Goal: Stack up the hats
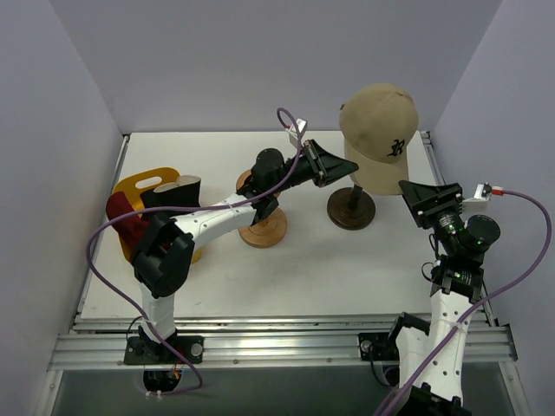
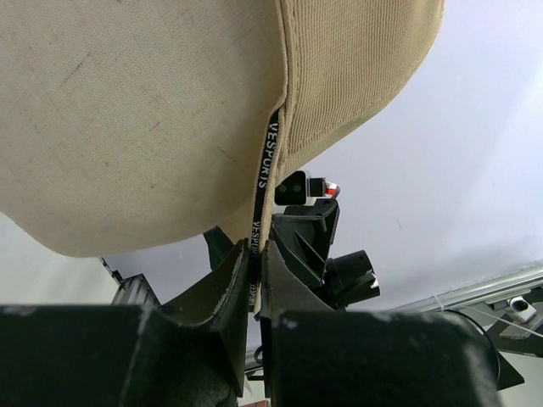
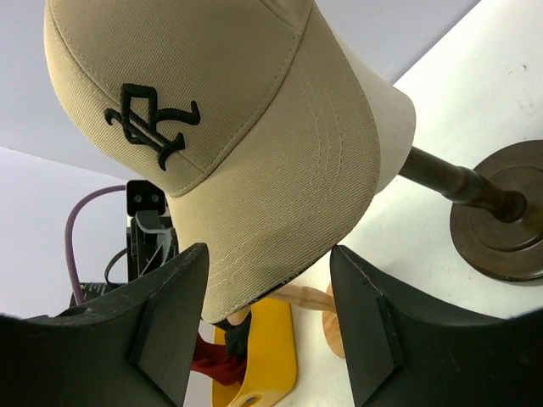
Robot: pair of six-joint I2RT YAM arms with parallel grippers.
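- Left fingers [image 2: 253,284] are pinching almost closed on the cap's [image 1: 377,130] side edge band, with the cap lying at their 3 o'clock.
- Right fingers [image 1: 427,198] are standing open astride the brim, gripping nothing, with the cap at their 11 o'clock.
- Tray [image 1: 130,186], sitting at the table's 9 o'clock, is holding the red hat [image 1: 121,221] and black hat [image 1: 178,189].

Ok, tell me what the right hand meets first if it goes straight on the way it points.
Most likely the brim of the tan cap: it hangs right ahead of the open right hand, in line with the gap between its fingers. How close it is stays unclear.
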